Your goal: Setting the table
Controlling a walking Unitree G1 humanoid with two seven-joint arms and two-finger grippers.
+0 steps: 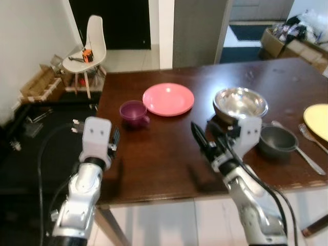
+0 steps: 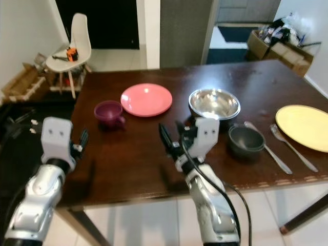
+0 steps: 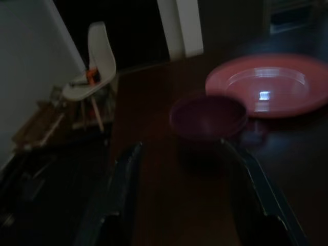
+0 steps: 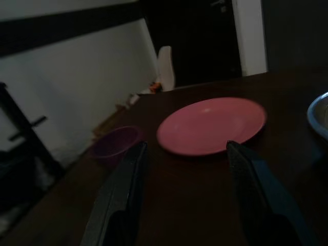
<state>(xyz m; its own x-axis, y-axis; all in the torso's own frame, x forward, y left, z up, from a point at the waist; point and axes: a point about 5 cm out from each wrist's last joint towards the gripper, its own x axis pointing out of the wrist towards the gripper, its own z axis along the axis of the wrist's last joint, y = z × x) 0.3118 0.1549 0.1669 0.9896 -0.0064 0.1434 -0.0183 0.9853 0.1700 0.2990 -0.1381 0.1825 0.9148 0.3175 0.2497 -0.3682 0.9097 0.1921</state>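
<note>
The right gripper (image 2: 171, 137) hung just above the dark wooden table (image 2: 154, 159), its two black fingers (image 4: 128, 189) spread apart with nothing between them, aimed across the wood at the pink plate (image 1: 168, 99). To my eye it was lining up on that plate rather than on the steel bowl (image 1: 240, 103) just behind its wrist. The left gripper (image 1: 114, 139) was likewise parted and empty, held low over the table's left edge, its fingers (image 3: 123, 189) framing the purple cup (image 1: 133, 112) a little way ahead, probably so either arm could reach without crossing.

The cup stood upright beside the plate, nearly touching its rim, its handle turned to the right. The plate lay flat, being round it pointed nowhere. Off to the right a small dark bowl (image 2: 246, 139) sat near the steel one, then a spoon (image 2: 267, 146) and a fork (image 2: 292, 148) lying side by side, handles toward the near edge, next to a yellow plate (image 2: 305, 127). Beyond the table stood a white chair (image 1: 91, 48)
</note>
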